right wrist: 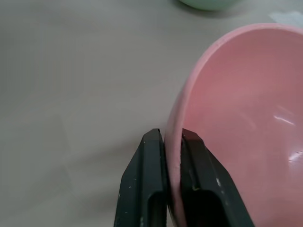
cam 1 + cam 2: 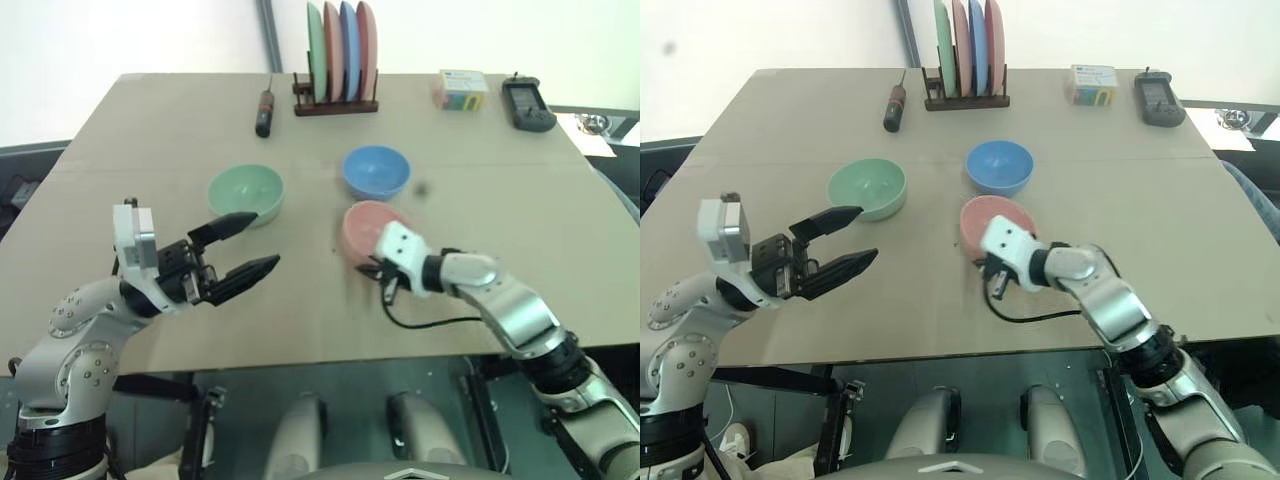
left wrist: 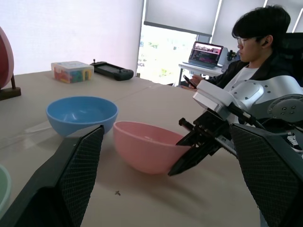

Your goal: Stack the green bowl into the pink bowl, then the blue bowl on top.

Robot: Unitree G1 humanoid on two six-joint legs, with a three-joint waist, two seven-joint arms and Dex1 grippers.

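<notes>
right gripper (image 1: 171, 142) jaws clamp pink bowl (image 2: 368, 228) rim, frame centre | left gripper (image 2: 243, 247) jaws spread, nearer green bowl (image 2: 246, 192), just above-right

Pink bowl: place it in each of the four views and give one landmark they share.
Left eye: pink bowl, centre, nearer than the blue bowl.
Right eye: centre.
Left wrist: centre.
Right wrist: right side, rim clamped by the right gripper.
Landmark: that gripper on the rim.

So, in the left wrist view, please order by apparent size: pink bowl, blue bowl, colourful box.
1. Pink bowl and blue bowl: they look alike, and the pink one is nearer.
2. Colourful box, smallest, but farthest.
</notes>
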